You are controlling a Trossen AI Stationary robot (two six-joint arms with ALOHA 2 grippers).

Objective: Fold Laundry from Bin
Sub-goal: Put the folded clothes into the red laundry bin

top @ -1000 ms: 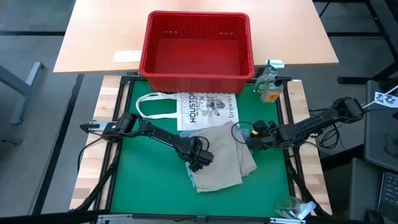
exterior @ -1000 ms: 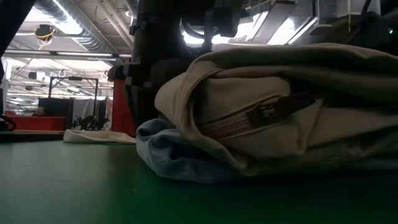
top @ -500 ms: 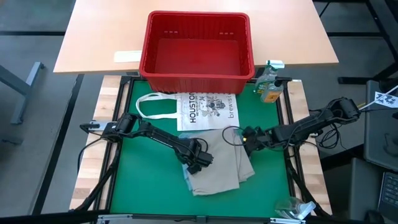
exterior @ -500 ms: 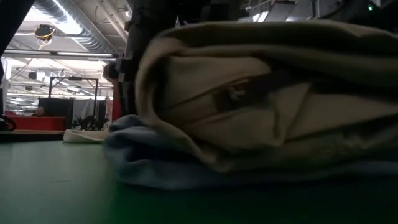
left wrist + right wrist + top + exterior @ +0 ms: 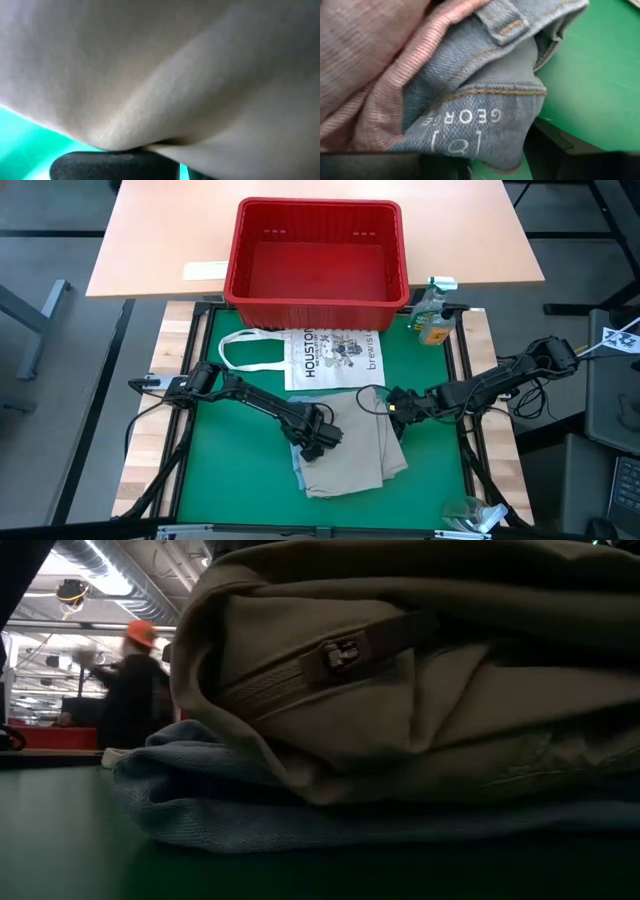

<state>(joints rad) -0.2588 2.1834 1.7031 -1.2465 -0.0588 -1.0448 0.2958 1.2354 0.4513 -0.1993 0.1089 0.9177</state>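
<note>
The laundry here is a khaki-grey garment (image 5: 350,445) lying on a light blue denim piece (image 5: 300,815) in the middle of the green worktop (image 5: 230,480), between the two claws. From above, the khaki hides nearly all of the denim; the low view alone shows the stacking, with the blue layer flat on the mat and the khaki's zipper pull (image 5: 342,650) on its folded front. The right wrist view adds a denim waistband (image 5: 485,112) printed "GEORGE" and a pink ribbed cloth (image 5: 375,65) beside it, neither visible from overhead. The left wrist view is filled with khaki cloth pressed against that arm's finger (image 5: 115,164). The left claw (image 5: 318,438) sits at the garment's left edge, clenched on the khaki cloth, its arm reaching in low from the left. The right claw (image 5: 397,404) rests at the upper right corner with its jaws spread around the denim waistband. The empty red bin (image 5: 318,250) stands well beyond both claws, a white tote (image 5: 325,355) lying just before it.
</note>
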